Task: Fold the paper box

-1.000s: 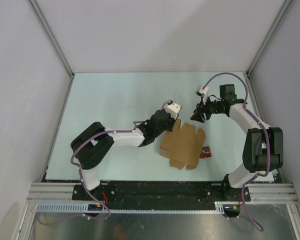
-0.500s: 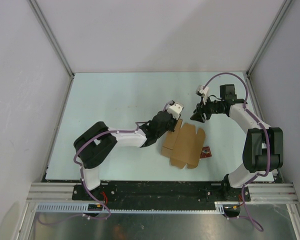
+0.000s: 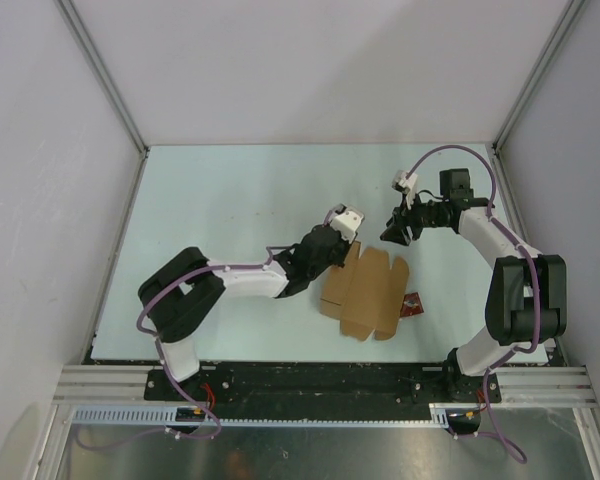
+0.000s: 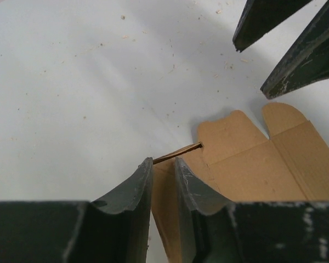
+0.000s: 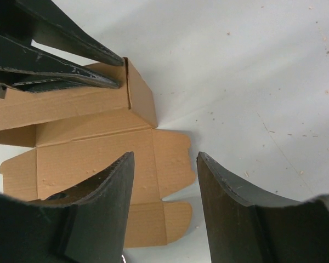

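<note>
The paper box [image 3: 365,292] is a brown die-cut cardboard sheet lying mostly flat on the table, near the front middle. My left gripper [image 3: 335,255] is at its left edge. In the left wrist view the gripper [image 4: 163,164] is shut on a side flap of the paper box [image 4: 252,159], and that flap stands up on edge between the fingers. My right gripper [image 3: 392,230] hovers open over the box's far edge. In the right wrist view it [image 5: 164,159] is open and empty above the box [image 5: 93,159], with the raised flap [image 5: 140,98] at the upper left.
A small red square packet [image 3: 411,302] lies against the box's right edge. The pale table [image 3: 240,200] is walled on the left, right and back. My right gripper's fingers [image 4: 301,60] show at the top right of the left wrist view.
My left arm has shifted slightly and the box's left edge has moved a little with it. The right arm has not moved.
</note>
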